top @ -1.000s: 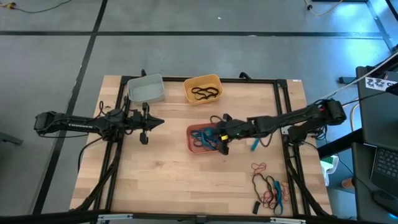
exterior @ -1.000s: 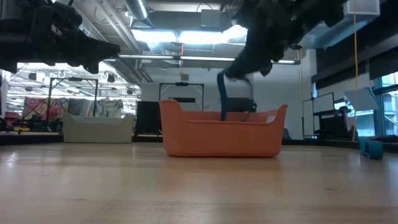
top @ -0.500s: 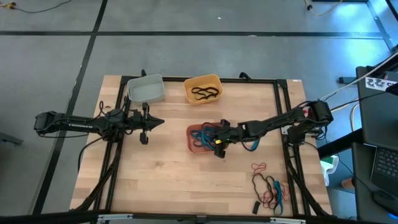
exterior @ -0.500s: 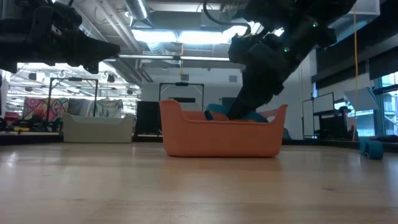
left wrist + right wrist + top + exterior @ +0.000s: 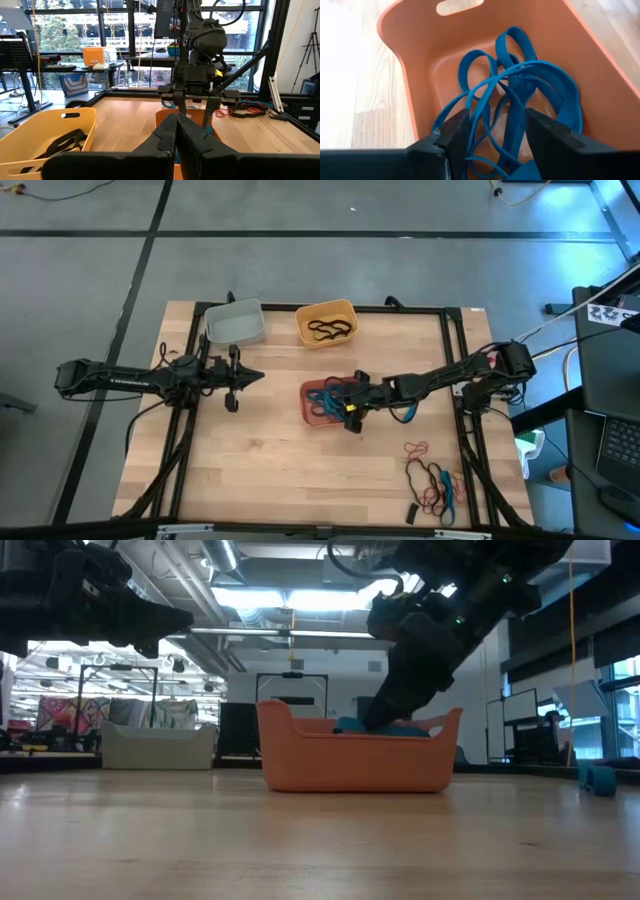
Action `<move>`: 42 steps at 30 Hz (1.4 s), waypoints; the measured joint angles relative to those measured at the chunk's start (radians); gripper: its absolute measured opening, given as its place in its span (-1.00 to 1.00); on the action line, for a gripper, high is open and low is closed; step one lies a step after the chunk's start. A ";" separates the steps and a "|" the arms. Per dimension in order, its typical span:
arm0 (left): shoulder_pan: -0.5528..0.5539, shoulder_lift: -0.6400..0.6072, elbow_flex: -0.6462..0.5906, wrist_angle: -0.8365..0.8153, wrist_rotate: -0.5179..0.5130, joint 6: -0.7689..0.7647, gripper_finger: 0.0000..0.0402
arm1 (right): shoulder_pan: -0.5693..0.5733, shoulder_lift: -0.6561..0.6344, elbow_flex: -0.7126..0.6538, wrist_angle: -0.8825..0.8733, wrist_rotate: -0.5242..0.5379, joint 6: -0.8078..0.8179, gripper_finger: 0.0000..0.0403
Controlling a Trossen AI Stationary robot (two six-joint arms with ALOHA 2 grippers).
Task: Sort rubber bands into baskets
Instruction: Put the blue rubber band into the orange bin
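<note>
your right gripper [image 5: 492,137] now stands with its fingers about half open over the salmon basket [image 5: 308,404], where a second ago it carried a blue band pinched above the rim. the blue rubber bands [image 5: 520,85] lie tangled in the tub, loops running between the parted fingers, so whether any strand still catches on them you cannot tell; it looks like a drop made. the black bands [image 5: 329,330] sit in the yellow basket [image 5: 345,310] at the far side. more loose bands [image 5: 434,480] wait near right. your left gripper [image 5: 231,402], closed and empty, hovers left of the tub.
</note>
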 joint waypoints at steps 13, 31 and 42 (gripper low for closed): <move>0.000 0.000 0.000 0.001 0.000 -0.001 -0.97 | 0.000 -0.001 0.000 0.028 0.000 -0.001 -0.06; 0.000 0.000 0.000 0.001 0.000 -0.005 -0.97 | 0.000 -0.001 0.000 0.030 0.004 -0.002 -0.06; 0.000 0.000 0.000 0.000 0.000 -0.004 -0.97 | 0.000 -0.042 0.000 0.035 0.018 -0.003 -0.06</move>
